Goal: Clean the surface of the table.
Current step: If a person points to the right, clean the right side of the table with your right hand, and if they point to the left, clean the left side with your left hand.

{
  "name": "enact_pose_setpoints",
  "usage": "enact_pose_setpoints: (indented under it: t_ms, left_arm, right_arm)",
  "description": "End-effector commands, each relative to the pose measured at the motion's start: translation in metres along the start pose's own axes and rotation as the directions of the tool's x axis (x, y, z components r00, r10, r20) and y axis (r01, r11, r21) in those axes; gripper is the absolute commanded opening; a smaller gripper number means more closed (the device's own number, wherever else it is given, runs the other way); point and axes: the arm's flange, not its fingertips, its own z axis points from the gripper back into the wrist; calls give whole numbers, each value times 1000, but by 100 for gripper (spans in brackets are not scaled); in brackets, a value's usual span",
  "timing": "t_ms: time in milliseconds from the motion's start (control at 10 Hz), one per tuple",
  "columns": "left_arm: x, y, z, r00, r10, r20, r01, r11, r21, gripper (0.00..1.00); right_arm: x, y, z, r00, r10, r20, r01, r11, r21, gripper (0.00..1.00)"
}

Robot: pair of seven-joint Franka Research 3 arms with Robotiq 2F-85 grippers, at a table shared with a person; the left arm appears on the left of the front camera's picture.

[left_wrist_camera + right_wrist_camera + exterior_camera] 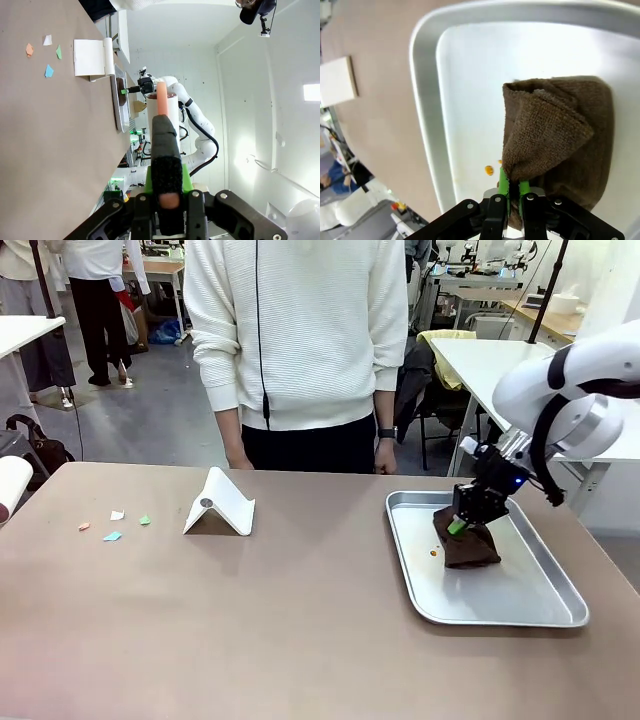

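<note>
The brown table (300, 620) carries a few small paper scraps (113, 525) near its left side, orange, white, green and blue. My right gripper (458, 525) is shut on a fold of a brown cloth (470, 548), which rests in the silver tray (545, 615). In the right wrist view the green pads (503, 182) pinch the brown cloth (555, 130) near small orange crumbs (490, 170). My left gripper (167, 200) is shut on the black handle of a roller (165, 145) with an orange stem and a white drum. That roller (10, 488) shows at the far left edge of the front view.
A white folded stand (220, 505) sits on the table between the scraps and the tray. A person in a white sweater (295, 330) stands at the far edge. Two orange crumbs lie in the tray. White-topped tables stand behind.
</note>
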Motion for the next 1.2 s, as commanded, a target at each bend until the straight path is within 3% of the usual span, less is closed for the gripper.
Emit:
enact_pose_setpoints:
  t_ms: [0, 400, 700, 900, 1100]
  left_arm:
    - [-3, -4, 0, 1000, -6, -12, 6, 1000, 1, 0]
    - [-3, -4, 0, 1000, -6, -12, 6, 1000, 1, 0]
    - [-3, -4, 0, 1000, -6, -12, 6, 1000, 1, 0]
    - [-3, -4, 0, 1000, -6, -12, 6, 1000, 1, 0]
    - [-3, -4, 0, 1000, -6, -12, 6, 1000, 1, 0]
  right_arm:
    - [3, 20, -8, 995, 79, -68, -81, 996, -25, 8]
    - [-14, 66, -29, 960, 232, -155, -245, 967, -68, 8]
    - [-19, 63, -33, 937, 256, -238, -292, 948, -129, 8]
    - [-25, 52, -33, 888, 276, -368, -358, 917, -176, 8]
    - [-21, 37, -28, 923, 223, -314, -293, 936, -197, 8]
